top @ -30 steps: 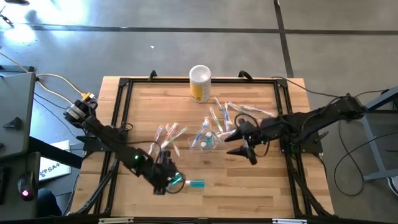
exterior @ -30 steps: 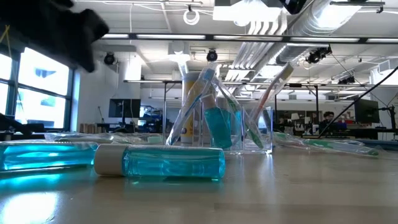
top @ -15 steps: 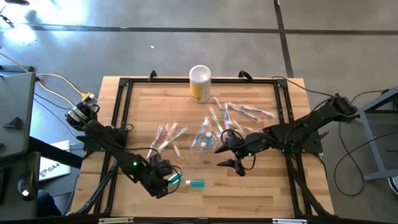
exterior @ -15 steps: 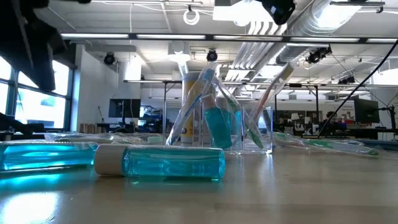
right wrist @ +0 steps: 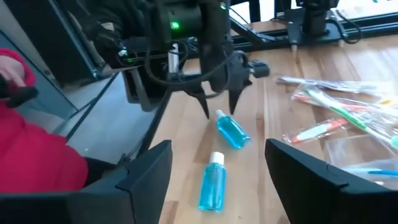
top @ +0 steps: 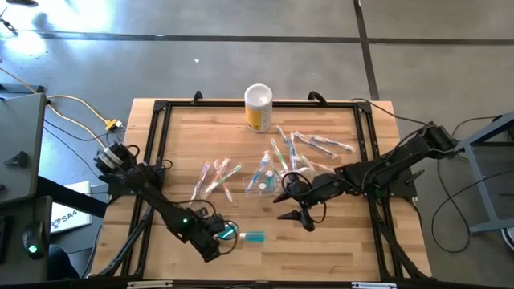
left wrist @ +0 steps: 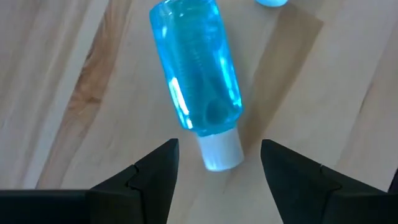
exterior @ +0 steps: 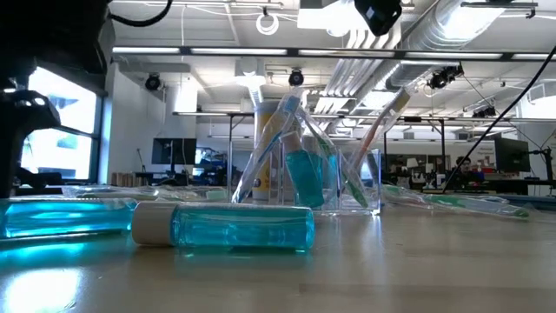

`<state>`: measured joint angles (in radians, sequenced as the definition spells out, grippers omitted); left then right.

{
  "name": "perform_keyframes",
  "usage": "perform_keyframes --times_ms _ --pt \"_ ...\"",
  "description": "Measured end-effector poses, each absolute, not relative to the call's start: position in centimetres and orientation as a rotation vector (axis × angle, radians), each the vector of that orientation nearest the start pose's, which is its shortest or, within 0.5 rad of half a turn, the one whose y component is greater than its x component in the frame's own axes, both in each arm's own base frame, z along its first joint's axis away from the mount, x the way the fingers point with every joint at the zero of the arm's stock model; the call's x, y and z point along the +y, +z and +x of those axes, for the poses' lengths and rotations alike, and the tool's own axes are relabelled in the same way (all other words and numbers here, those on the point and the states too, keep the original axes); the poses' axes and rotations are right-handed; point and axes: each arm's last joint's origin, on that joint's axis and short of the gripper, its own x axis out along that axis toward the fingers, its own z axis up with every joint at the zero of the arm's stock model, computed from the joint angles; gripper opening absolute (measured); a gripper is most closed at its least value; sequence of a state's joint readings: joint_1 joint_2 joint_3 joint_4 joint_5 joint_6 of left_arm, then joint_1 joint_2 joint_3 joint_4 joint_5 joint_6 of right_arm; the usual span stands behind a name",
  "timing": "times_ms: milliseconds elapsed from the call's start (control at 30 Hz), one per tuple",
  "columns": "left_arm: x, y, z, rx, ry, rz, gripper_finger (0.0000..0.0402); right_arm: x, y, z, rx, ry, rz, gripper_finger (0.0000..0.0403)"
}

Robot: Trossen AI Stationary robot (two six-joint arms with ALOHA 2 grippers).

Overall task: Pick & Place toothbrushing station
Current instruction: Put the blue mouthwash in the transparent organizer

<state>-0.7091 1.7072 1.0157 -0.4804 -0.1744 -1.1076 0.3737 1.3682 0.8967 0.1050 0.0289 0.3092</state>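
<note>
The left hand (top: 221, 234) hangs open over one teal tube (left wrist: 196, 74), fingers either side of its white cap; both wrist views show that nothing is gripped. A second tube (top: 254, 237) lies just beside the first. The right hand (top: 291, 207) hovers open, empty, near the clear box (top: 269, 181), which holds brushes and a tube in the low view. Loose toothbrushes (top: 217, 175) lie on the table (top: 337, 249) beyond the tubes. A yellow canister (top: 258, 107) stands at the far edge. The right wrist view alone shows a red sleeve (right wrist: 34, 165).
</note>
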Motion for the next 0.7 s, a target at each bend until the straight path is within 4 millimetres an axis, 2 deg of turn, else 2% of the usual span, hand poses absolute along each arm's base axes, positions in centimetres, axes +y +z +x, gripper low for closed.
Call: perform_keyframes --times_ms 133,367,467,600,700 --pt "-20.2 15.7 25.0 1.178 0.188 -0.464 0.0223 11.6 27.1 28.0 0.399 0.311 0.229 0.025" --pt "-19.9 15.5 25.4 1.193 0.184 -0.451 0.0214 12.6 27.3 27.7 0.384 0.349 0.227 0.025" --pt "-19.8 15.4 25.2 1.225 0.201 -0.477 0.0177 13.0 27.3 27.5 0.383 0.361 0.225 0.025" --pt "-19.7 15.3 25.0 1.264 0.199 -0.477 0.0087 13.6 27.3 27.2 0.388 0.383 0.219 0.025" --pt "-19.7 15.3 25.0 1.266 0.16 -0.422 0.0083 14.3 26.6 27.4 0.404 0.396 0.213 0.025"
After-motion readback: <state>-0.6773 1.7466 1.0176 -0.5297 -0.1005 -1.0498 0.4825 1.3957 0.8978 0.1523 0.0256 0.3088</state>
